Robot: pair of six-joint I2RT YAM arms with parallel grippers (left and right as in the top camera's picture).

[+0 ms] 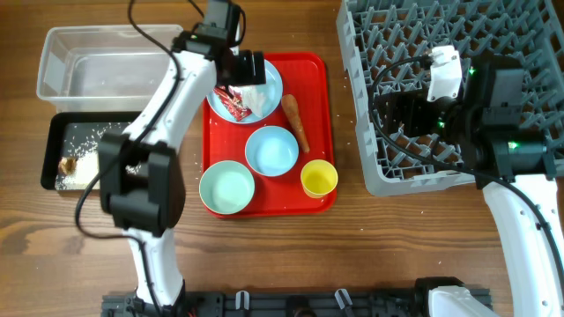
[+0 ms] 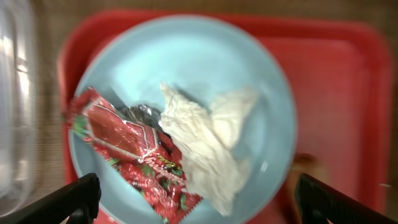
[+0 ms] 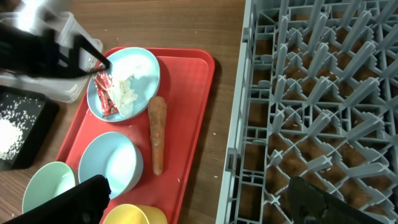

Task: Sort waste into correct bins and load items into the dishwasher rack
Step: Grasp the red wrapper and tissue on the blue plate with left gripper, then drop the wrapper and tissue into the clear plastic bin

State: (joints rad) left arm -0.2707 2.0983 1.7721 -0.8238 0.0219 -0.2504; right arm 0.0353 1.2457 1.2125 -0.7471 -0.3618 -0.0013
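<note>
Straight under my left pincer (image 2: pixel 198 182), spread wide, the crumpled white tissue (image 2: pixel 208 146) lies lengthwise across its closing line.

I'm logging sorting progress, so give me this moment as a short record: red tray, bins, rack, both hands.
red tray: plate, carrot, blue bowl, green bowl, yellow cup
on plate: red wrapper, crumpled tissue
black tray: rice grains, brown scrap
clear tub: no large item visible
rack: no dishes visible
left hand: open, above the plate
right hand: open, over the rack's tray-side edge
</note>
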